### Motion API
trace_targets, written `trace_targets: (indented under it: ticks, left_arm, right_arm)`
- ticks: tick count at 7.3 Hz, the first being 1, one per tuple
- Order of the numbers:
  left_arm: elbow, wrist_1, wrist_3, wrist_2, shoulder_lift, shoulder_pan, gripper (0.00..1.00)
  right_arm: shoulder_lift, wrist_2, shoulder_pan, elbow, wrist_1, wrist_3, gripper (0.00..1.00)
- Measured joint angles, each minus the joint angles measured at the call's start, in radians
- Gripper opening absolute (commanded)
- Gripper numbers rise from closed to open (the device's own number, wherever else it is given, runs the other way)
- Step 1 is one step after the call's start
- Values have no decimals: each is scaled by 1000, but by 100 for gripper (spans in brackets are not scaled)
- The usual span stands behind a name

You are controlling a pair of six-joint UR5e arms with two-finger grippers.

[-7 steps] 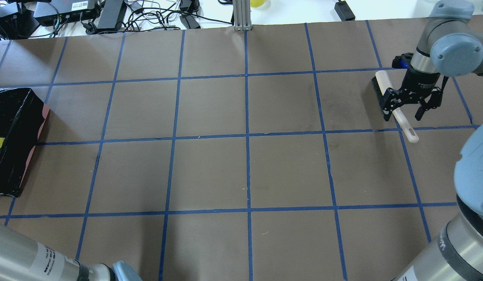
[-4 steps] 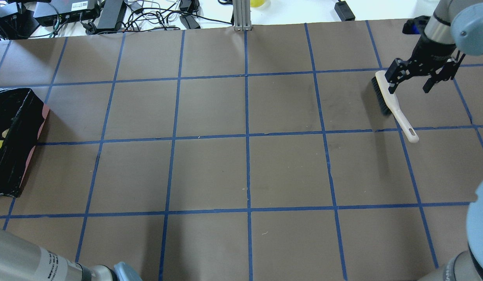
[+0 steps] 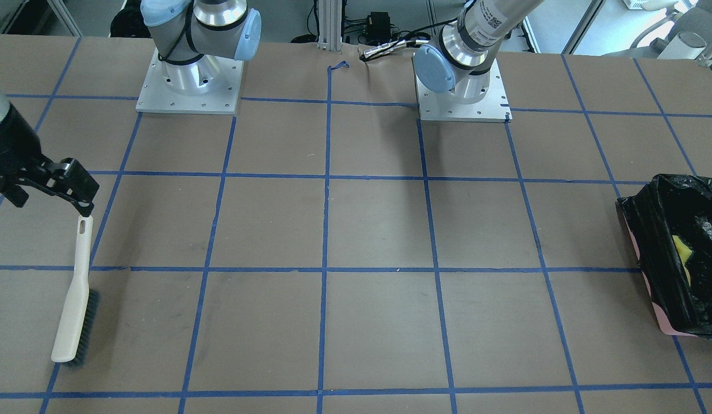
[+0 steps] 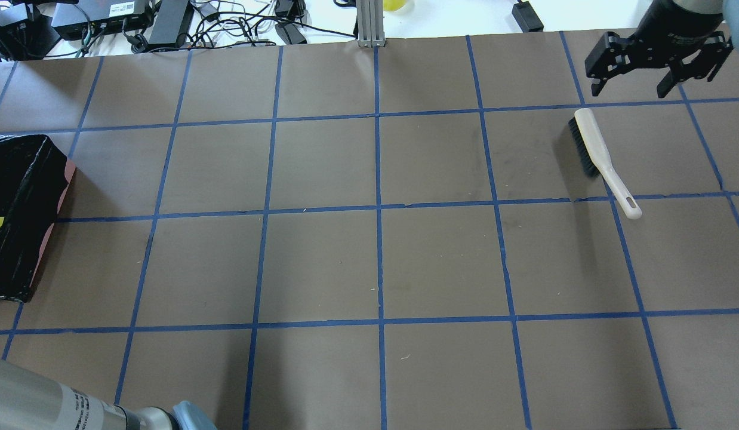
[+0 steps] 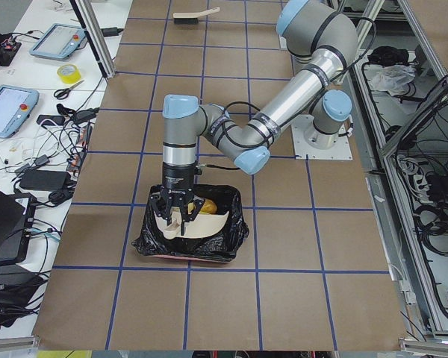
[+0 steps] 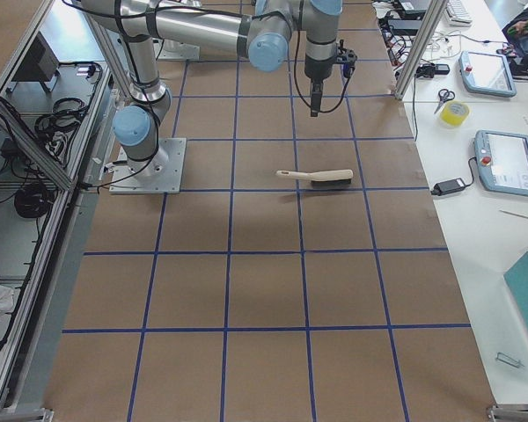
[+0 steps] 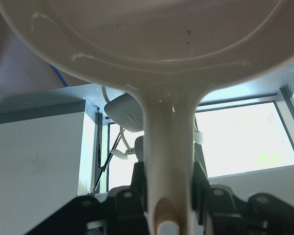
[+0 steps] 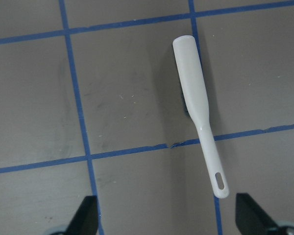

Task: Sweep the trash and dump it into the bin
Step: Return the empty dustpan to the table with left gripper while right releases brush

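The right gripper [image 4: 630,86] has lifted off the brush [image 4: 591,143] and withdrawn toward the far edge of the table [image 4: 322,263]. Its fingers [image 4: 599,65] stand apart and hold nothing. The brush lies flat at the table end opposite the bin [image 4: 38,164], well apart from it. The left gripper [image 5: 181,221] hangs directly over the bin, fingers clamped on the handle of the dustpan [image 5: 205,226]. The pan is over the bin opening. The trash [image 3: 682,251] lies inside the bin, on its black liner.
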Motion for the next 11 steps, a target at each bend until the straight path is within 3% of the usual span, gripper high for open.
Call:
trace_targets:
  ticks: [4,11]
  left_arm:
    - [181,-449,-222,-194,-28,-42,0]
    - [179,-682,-762,-398,-98,-429,0]
  right_arm:
    - [-72,0,138,6,6,52,100]
    - [-102,9,148,32,77,-5,100]
